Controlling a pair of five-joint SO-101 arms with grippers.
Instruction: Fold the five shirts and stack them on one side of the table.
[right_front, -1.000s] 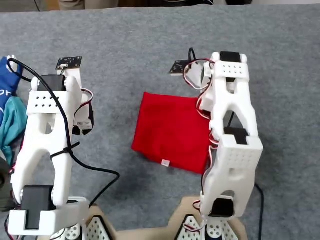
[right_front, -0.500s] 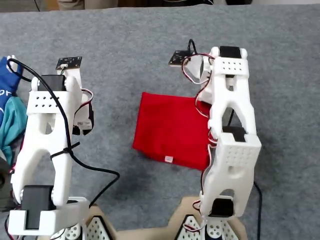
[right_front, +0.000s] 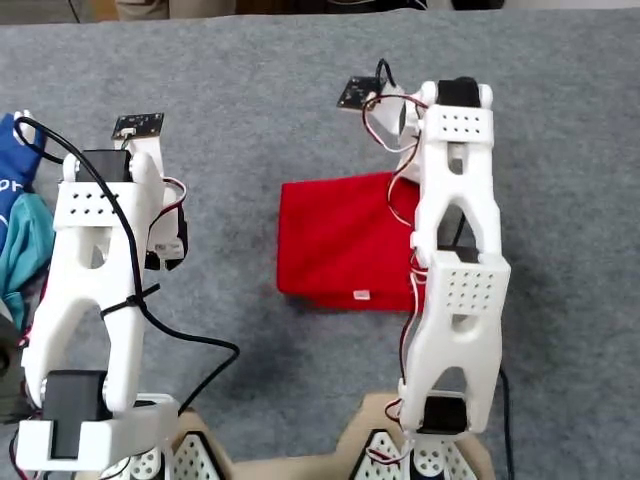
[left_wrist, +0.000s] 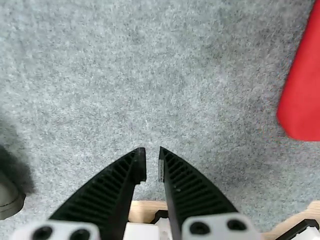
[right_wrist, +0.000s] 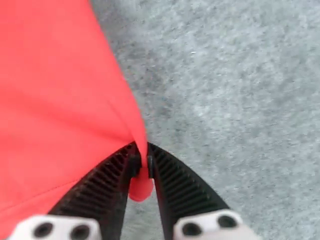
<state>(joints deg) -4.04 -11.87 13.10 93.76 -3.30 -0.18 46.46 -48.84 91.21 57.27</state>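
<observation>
Right, red shirt (right_front: 340, 245) looks folded down to a compact rectangle, so my read is we're at the tail of the fold.

- right gripper (right_wrist: 141, 161): clamped on a bit of the shirt's edge, cloth pinched between the jaws. Rest of the shirt lies flat on the grey table (right_front: 250, 90), spreading from this gripper toward the left arm.
- left gripper (left_wrist: 151, 157): jaws nearly together, only a slit between the tips, holding nothing. Bare table below it, the shirt's red edge off to one side, not touching.
- pile of blue and teal shirts (right_front: 15, 220): past the left arm, on the side away from the red shirt.

Next, as I judge it: open the right gripper and move it away, leaving the shirt where it is. A one-point hold could let the layers splay.

Views: right wrist gives the pinch itself; in the high view the arm covers that contact. High view gives the shirt's outline, a small white label (right_front: 361, 295) at its near edge, and the pile.
</observation>
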